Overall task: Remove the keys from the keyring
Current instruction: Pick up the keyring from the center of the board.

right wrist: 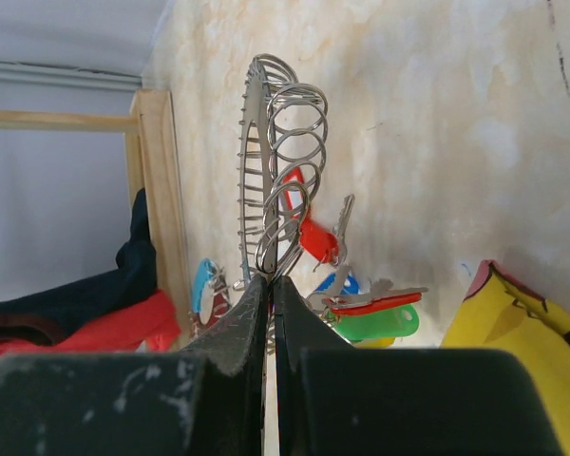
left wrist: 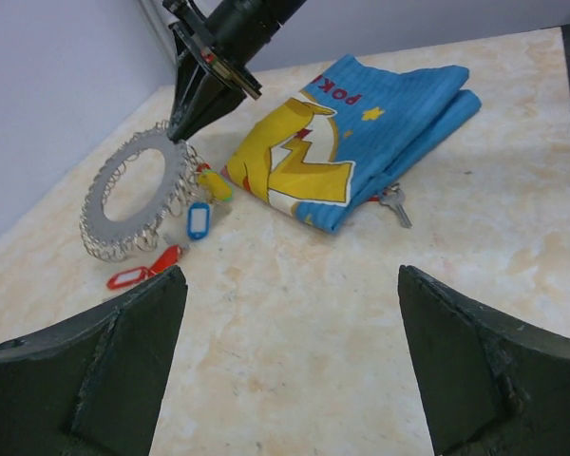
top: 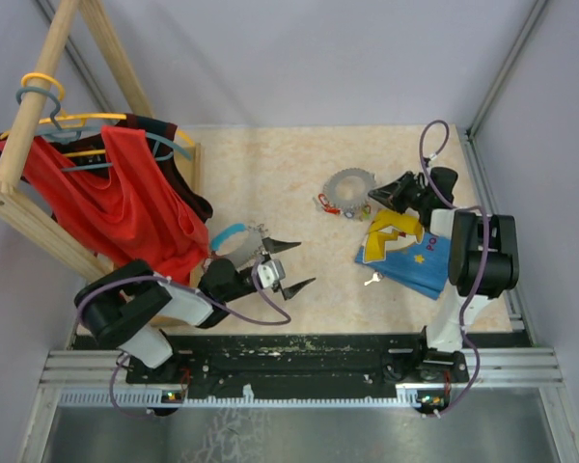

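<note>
Nearest the lens my left gripper (left wrist: 290,285) hangs spread and empty, so with my right gripper (right wrist: 271,285) pressed together on one silver loop of the grey metal keyring (left wrist: 100,204), tiny colour-tagged keys (left wrist: 199,220) clustered at its rim on the tabletop (left wrist: 361,313), any pull may drag everything or slip.

Soft, even light falls from above, so the pale table (top: 299,164) reads bright in every view and shadows stay short and faint. In the wrist views the left hand's fingers (left wrist: 95,380) and the right hand's fingers (right wrist: 228,370) loom near-black and soft-edged close to the lens. The keyring (right wrist: 252,133) is sharp, its wire loops catching small glints, while the background behind it blurs
</note>
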Robot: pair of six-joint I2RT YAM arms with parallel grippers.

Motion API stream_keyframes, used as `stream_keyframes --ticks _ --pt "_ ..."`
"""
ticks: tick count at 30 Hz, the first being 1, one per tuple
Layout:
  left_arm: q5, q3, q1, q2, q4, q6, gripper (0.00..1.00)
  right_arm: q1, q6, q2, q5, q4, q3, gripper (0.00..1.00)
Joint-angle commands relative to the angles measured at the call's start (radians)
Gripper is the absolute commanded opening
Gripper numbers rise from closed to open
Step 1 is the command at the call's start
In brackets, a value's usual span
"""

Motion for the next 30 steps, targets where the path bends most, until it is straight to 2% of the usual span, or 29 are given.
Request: stream_keyframes --ticks 1,8,13,17,20,24,30 --pt "0.014 0.082 -0.005 0.078 0.078 0.130 0.97 0.009 -0.011 -0.097 -0.040 0.065 -0.011 0.00" --pt "-0.015 0.208 0.016 0.196 0.107 0.165 1.00 0.014 0.017 -0.124 -0.061 0.114 -0.043 0.00" --pt "0.063 0.309 0.077 0.261 0.079 0.129 1.00 0.016 0.031 -0.125 -0.068 0.140 -0.058 0.00" --pt "0.098 0.323 0.112 0.332 0.143 0.131 1.00 0.017 0.032 -0.115 -0.070 0.145 -0.064 0.00" --pt "0.135 0.328 0.132 0.389 0.212 0.123 0.95 0.019 0.034 -0.109 -0.075 0.154 -0.069 0.00" --pt "0.164 0.357 0.151 0.421 0.173 0.115 0.87 0.028 0.051 -0.098 -0.086 0.177 -0.073 0.00" --pt "0.096 0.347 0.154 0.454 0.201 0.195 0.80 0.059 0.040 -0.114 -0.092 0.159 -0.064 0.00"
